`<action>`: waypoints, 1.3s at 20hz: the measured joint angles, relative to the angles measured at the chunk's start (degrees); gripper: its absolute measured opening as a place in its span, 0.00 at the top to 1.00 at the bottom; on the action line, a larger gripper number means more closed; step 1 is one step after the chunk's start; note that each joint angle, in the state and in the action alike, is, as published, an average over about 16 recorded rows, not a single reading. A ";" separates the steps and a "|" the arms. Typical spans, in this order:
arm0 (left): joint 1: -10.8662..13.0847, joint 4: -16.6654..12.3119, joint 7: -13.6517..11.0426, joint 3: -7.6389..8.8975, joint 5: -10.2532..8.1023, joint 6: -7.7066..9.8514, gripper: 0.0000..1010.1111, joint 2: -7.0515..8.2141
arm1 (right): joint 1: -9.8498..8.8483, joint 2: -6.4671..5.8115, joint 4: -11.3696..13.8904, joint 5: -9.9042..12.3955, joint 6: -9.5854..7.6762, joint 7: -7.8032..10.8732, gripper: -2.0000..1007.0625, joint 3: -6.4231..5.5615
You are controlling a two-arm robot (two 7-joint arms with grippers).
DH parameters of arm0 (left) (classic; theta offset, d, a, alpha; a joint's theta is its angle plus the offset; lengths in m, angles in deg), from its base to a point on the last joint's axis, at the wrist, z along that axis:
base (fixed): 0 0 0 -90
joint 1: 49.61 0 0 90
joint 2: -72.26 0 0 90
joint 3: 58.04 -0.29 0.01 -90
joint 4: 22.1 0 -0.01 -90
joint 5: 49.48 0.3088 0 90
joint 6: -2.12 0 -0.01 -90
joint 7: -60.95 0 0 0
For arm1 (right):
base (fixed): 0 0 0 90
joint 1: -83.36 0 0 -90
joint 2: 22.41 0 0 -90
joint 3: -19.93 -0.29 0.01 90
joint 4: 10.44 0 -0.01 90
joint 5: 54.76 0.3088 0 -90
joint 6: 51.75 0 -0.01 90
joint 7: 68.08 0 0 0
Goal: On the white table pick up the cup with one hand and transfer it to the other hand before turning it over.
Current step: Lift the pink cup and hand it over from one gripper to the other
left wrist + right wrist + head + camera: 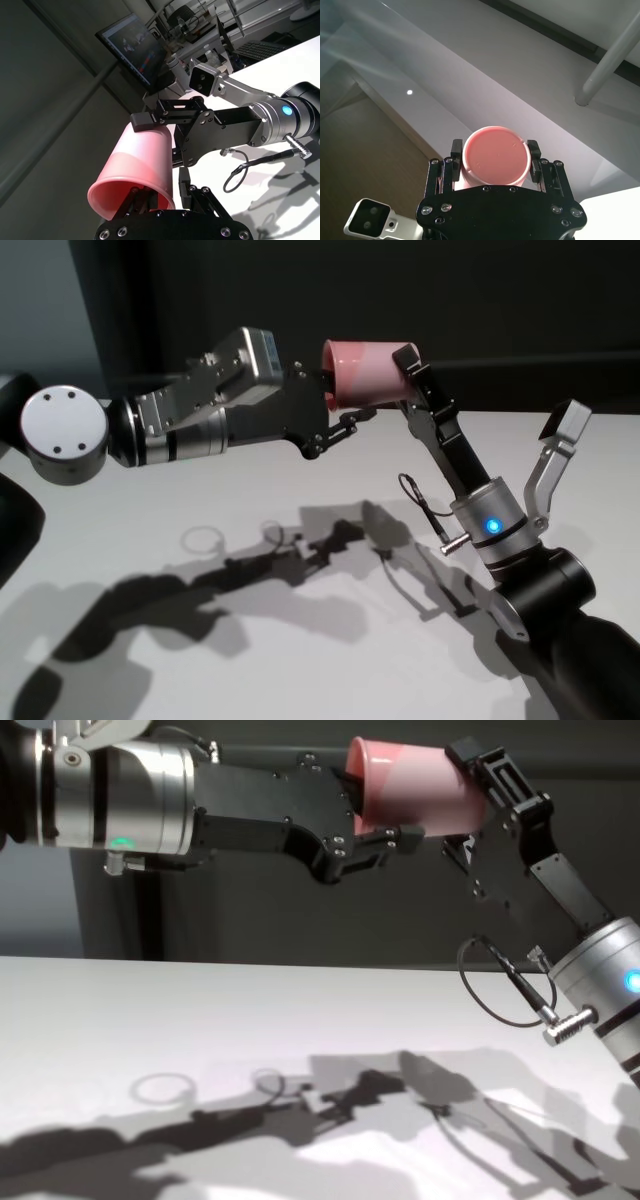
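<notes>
High above the broad matte white surface (300, 640), a plain pink plastic tumbler (365, 372) lies on its side in mid-air, held between two black skeletal grippers. The left gripper (335, 390), on the silver arm with the boxy silver-white housing, reaches in from nine o'clock; one finger (134, 196) sits inside the wide rim while another runs along the outer wall, its jaws opening around the rim. The right gripper (405, 365), on the silver arm with the thin black cable loop (420, 502) at its wrist, rises from five o'clock. Its jaws are set on either side of the tumbler's narrower base end, pads (534, 148) against the wall, closed on the tumbler. The tumbler's shadow and both arms' shadows fall across the surface below, well apart from the tumbler.
</notes>
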 joint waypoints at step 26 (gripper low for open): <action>0.85 -0.72 0.52 0.09 0.20 0.51 0.02 1.16 | 0.04 0.03 -0.07 -0.04 -0.10 0.01 0.26 -0.04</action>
